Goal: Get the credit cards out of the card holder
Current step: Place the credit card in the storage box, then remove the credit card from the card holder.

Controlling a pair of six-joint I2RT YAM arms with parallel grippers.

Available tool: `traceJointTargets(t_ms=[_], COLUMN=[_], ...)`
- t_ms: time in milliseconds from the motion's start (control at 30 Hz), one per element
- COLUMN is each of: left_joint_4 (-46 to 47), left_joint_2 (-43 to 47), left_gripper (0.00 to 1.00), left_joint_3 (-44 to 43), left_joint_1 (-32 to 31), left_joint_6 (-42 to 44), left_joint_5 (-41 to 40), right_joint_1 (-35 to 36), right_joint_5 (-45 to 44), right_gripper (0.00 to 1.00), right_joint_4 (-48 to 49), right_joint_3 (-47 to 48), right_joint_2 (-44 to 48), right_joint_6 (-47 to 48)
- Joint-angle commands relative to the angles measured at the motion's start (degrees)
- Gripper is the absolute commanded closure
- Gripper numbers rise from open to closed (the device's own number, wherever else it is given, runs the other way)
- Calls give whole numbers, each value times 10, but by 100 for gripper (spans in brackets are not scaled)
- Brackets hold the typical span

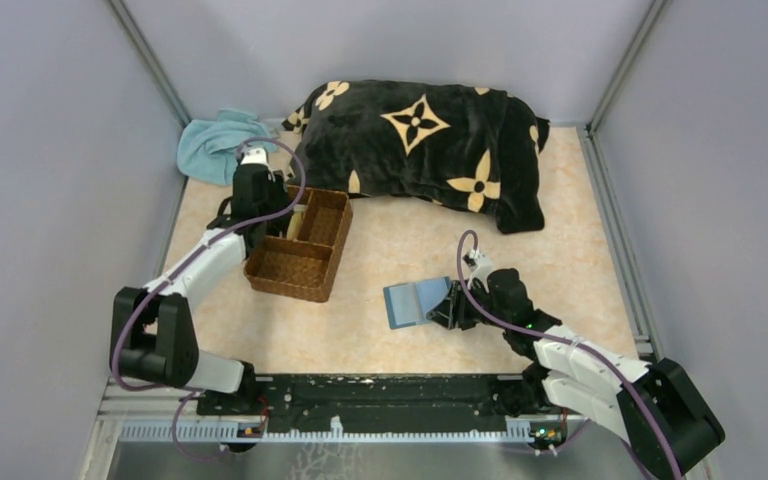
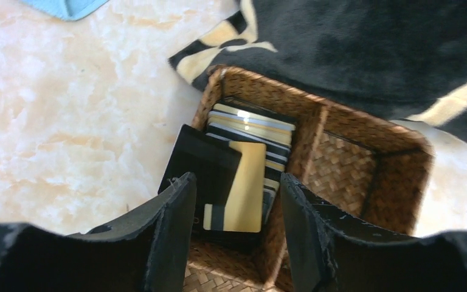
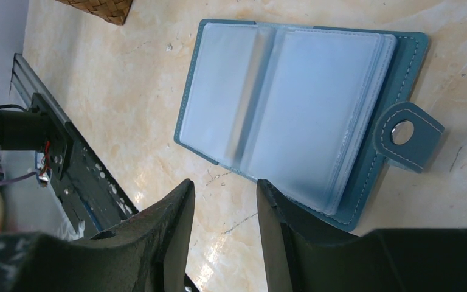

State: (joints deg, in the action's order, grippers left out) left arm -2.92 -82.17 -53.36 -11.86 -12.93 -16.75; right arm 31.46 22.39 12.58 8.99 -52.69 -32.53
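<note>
Credit cards (image 2: 237, 182) lie in a loose stack inside one compartment of a brown woven tray (image 2: 267, 85). In the overhead view the tray sits at about 9 o'clock from the middle of the table (image 1: 520, 250). Seen from the left wrist, the top card's long axis runs 12 to 6 o'clock. The left gripper (image 2: 237, 204) hangs directly above the stack, jaws apart and empty.

The card holder (image 3: 292, 103) lies spread open on the table, at about 5 o'clock from the middle. In the right wrist view its long axis runs 9 to 3 o'clock, with the clasp tab (image 3: 407, 135) pointing to 3 o'clock. Its clear sleeves look empty. The right gripper (image 3: 222, 201) sits just beside it, jaws parted, holding nothing.

This reads as the pick-up step, likely near the start. Next, the left arm should grip a card from the stack.
</note>
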Motion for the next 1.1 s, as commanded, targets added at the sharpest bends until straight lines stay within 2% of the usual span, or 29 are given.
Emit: traceJointTargets(t_ms=[0,167,400,533,600,700,767,833,867,900,933,967,1067], left_joint_4=[61,67,68,92,123,127,127,143,159,175,190,203,232], left_joint_2=[37,19,18,57,82,97,93,86,81,76,71,67,62], left_gripper=[40,39,38,40,40,41,43,51,61,74,88,99,100], left_joint_3=[19,13,31,55,78,86,89,106,119,132,146,161,210], left_joint_1=[1,-4,-4,-13,-59,-184,-254,-297,-316,-332,-344,-351,-359], left_joint_6=[18,14,-14,-37,-34,-7,-26,-62,-78,-92,-116,-131,-174], left_joint_5=[89,140,91,144,158,98,93,120,133,139,141,146,157], right_joint_1=[-1,-1,-1,-1,-2,-2,-3,-4,-4,-4,-5,-4,-4], right_joint_5=[7,7,2,-9,-35,-78,-101,-114,-119,-129,-134,-130,-92], right_gripper=[57,58,58,59,59,59,59,65,76,93,100,100,100], right_joint_4=[29,26,15,9,-6,-40,-55,-63,-67,-73,-78,-80,-72], right_joint_3=[0,-1,-6,-4,3,20,33,41,46,50,54,58,72], right_joint_2=[6,10,19,29,40,50,50,47,44,42,40,39,33], right_joint_6=[5,3,3,0,-3,-5,-6,-4,-4,-4,-4,-2,17])
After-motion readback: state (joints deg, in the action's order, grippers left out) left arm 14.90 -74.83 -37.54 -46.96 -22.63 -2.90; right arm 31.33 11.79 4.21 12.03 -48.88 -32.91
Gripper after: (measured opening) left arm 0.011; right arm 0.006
